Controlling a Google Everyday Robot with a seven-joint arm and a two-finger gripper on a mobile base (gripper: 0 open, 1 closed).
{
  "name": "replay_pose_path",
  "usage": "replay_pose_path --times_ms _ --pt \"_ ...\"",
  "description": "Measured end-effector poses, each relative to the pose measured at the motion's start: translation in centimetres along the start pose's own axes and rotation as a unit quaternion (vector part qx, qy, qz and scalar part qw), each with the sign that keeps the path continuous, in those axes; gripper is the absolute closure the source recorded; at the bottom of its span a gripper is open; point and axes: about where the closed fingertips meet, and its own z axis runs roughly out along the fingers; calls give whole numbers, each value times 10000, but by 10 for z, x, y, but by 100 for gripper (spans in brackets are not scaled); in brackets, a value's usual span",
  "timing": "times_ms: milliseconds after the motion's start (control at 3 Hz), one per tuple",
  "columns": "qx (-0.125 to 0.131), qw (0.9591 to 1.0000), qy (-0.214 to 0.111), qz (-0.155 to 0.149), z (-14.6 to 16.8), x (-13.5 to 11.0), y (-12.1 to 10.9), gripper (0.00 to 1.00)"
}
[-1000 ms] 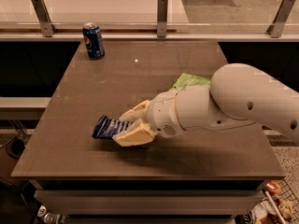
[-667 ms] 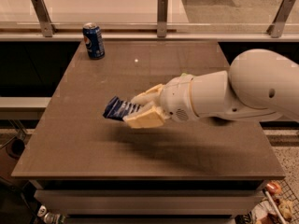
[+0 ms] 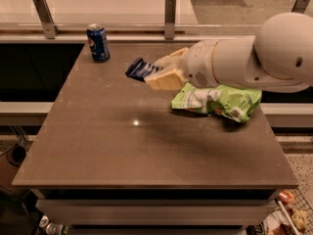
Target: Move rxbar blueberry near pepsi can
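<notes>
The pepsi can [image 3: 98,43] stands upright at the table's far left corner, blue with a silver top. My gripper [image 3: 156,71] is shut on the rxbar blueberry [image 3: 139,68], a dark blue shiny wrapper that sticks out to the left of the cream fingers [image 3: 166,77]. The bar is held above the table, to the right of the can and apart from it. The white arm reaches in from the right.
A light green snack bag [image 3: 220,101] lies on the table's right side, partly under the arm. The brown table [image 3: 137,146] has a rail with metal posts [image 3: 169,16] behind its far edge. Floor clutter shows at the lower right.
The gripper has lifted the bar and carried it from the table's front-middle toward the far side, closer to the can. The green bag is now uncovered.
</notes>
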Motion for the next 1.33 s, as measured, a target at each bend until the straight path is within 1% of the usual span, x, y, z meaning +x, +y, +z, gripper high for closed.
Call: replay_pose_path --times_ms 333,667,1000,1333 --pt "567 9981 224 -51 7 -11 -56 100" --pt "835 9943 664 -63 23 -16 -102 100" --pt "893 9878 1273 -37 52 -17 -133 100" --pt "825 9863 1411 -204 77 -34 -126 100"
